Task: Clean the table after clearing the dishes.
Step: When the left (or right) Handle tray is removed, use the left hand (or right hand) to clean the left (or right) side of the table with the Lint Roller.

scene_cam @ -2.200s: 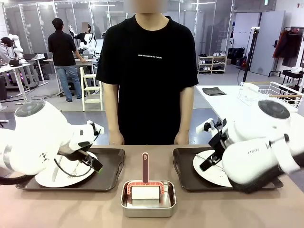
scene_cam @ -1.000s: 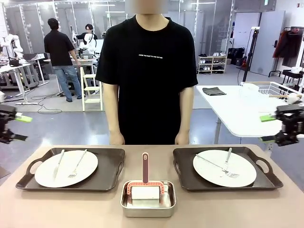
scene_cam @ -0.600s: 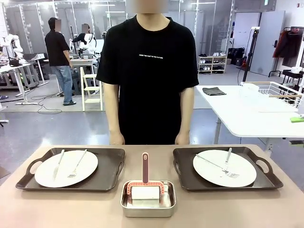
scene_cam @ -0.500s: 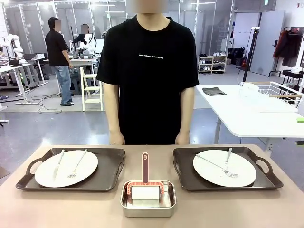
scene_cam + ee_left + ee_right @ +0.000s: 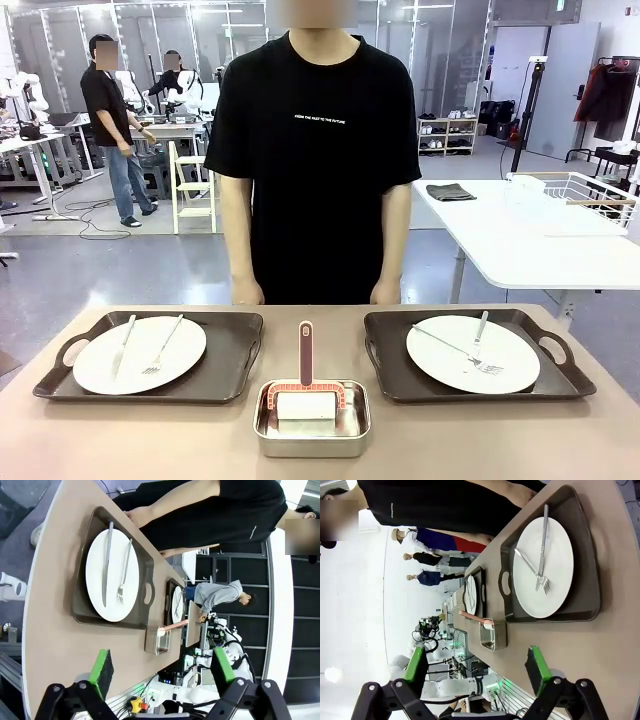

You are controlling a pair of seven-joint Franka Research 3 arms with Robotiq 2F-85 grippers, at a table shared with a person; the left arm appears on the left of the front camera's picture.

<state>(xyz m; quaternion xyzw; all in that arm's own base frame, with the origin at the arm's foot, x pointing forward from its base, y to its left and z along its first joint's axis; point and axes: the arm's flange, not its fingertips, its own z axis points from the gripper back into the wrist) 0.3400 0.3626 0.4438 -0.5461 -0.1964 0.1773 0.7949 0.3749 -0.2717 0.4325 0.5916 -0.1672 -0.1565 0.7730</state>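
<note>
Plates (image 5: 140, 360) are sitting on trays (image 5: 235, 350) on the worktop (image 5: 120, 440), ready to be lifted away, while the left tool (image 5: 162, 665) and right tool (image 5: 476, 665) are hanging wide open, holding nothing.

Steel pan (image 5: 312, 432): dead ahead of the left gripper (image 5: 162, 669), well beyond its pads; same off the right gripper (image 5: 476, 665).
Roller (image 5: 306, 395): white, in the pan, pink handle aimed at the person.
Person (image 5: 315, 150): black T-shirt, well beyond both grippers, past the pan.
White table (image 5: 500, 240): wire rack (image 5: 575, 190) and folded dark cloth (image 5: 450, 191) on top.
</note>
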